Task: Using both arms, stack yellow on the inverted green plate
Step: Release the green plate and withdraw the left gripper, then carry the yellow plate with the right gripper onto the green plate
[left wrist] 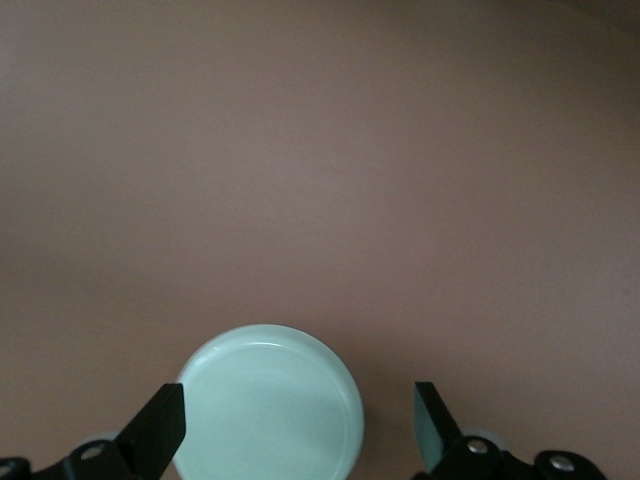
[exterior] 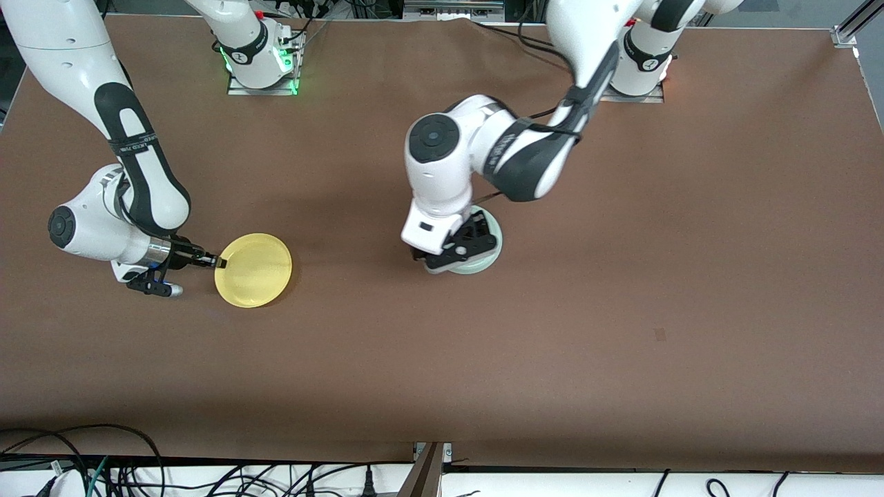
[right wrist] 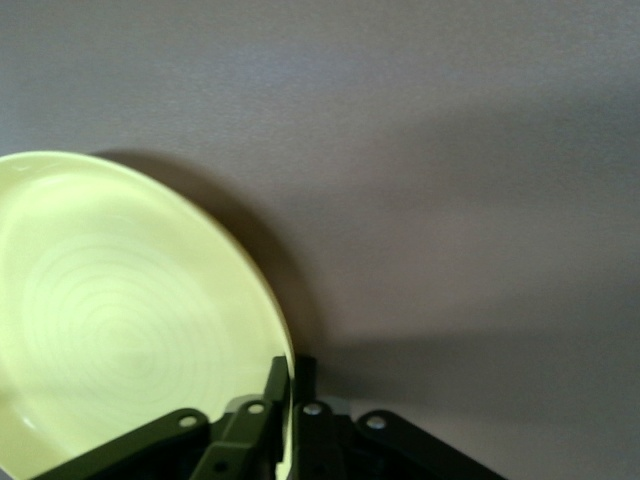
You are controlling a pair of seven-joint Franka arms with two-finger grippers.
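Now, from the front view, you have the right gripper [exterior: 215, 261] low at the right arm's end of the table, pinched on the rim of the yellow plate [exterior: 254, 269], which sits right way up, at or just above the brown table [exterior: 621, 310]; you cannot tell from here whether it has left the surface. An edge grip like that suits a flat plate, since the fingers cannot get under it any other way. The left gripper [exterior: 456, 254] hangs over the green plate [exterior: 482, 257] near the middle of the table, well apart from the yellow one and toward the left arm's end from it; the hand hides most of the plate, so only a pale crescent shows. In the left wrist view, the gripper [left wrist: 300, 425] stands wide open, its fingers [left wrist: 162, 428] spread to either side, one beside the green plate [left wrist: 272, 400] and the other clear of it, holding nothing. The plate shows a smooth pale face with a faint ring; whether that is its underside you cannot say for sure. In the right wrist view, the gripper [right wrist: 291, 385] is closed narrow on the yellow plate's [right wrist: 120, 310] rim, the plate appearing tilted with a shadow beneath it. Judging from this, the stacking is not yet done, and your next concern is carrying the yellow plate across without it swinging in that thin edge hold.
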